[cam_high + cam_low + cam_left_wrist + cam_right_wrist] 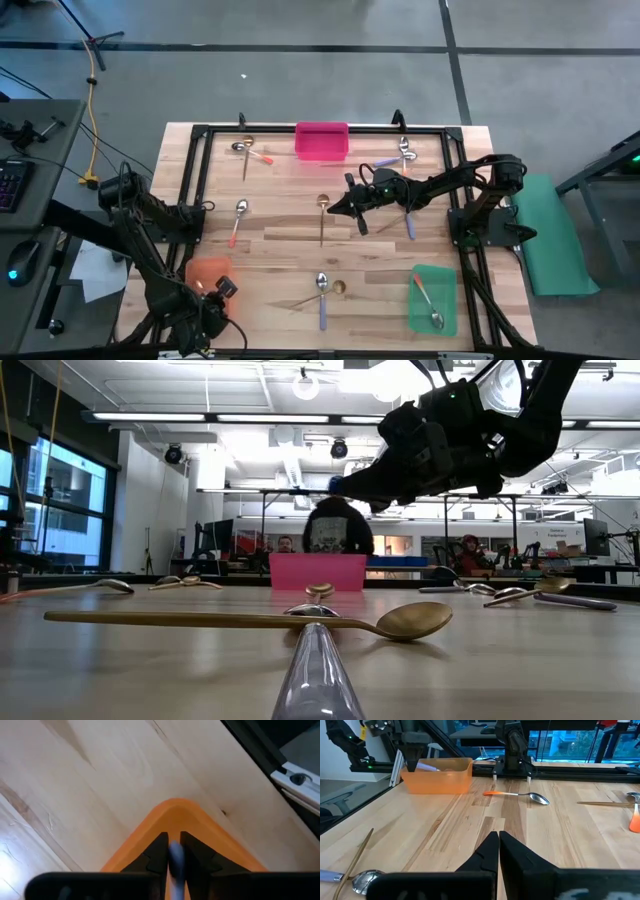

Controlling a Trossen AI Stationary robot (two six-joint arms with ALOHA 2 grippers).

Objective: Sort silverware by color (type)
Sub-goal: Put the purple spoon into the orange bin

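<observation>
Since the left gripper point(172, 855) hangs over the orange tray point(203, 270), fingers point(159, 854) pinching a purple-handled spoon point(175, 862), I judge I am about to drop it there with its kind. My right gripper point(338, 207) hovers clenched and empty mid-table, near a gold spoon point(322, 218), likely its next pick. One spoon point(428, 302) already lies in the green tray point(434, 318); others stay scattered.

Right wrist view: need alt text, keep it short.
The right gripper, fingers shut and empty, hovers over the wooden table. Ahead lies an orange-handled spoon; beyond it the left gripper holds a purple-handled spoon over the orange tray. More spoons sit at the picture's edges.
</observation>
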